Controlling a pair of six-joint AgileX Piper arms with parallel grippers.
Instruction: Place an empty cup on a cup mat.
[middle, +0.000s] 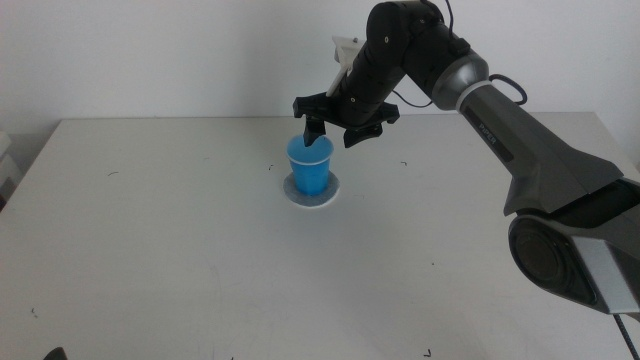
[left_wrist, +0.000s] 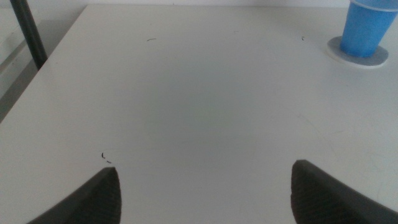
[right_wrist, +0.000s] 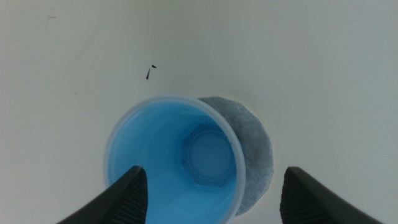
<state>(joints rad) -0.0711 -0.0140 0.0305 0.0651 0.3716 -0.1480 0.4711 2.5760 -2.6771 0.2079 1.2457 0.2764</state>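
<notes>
Both jaws of the right gripper stand part open at the rim of the cup, which sits upright on the cup mat near the desk's far edge (apparently released); left gripper waits spread, near edge.

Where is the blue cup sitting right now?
In the middle view the cup stands upright on the cup mat, mid-table toward the far edge, with the part-open right gripper at its rim.
</notes>
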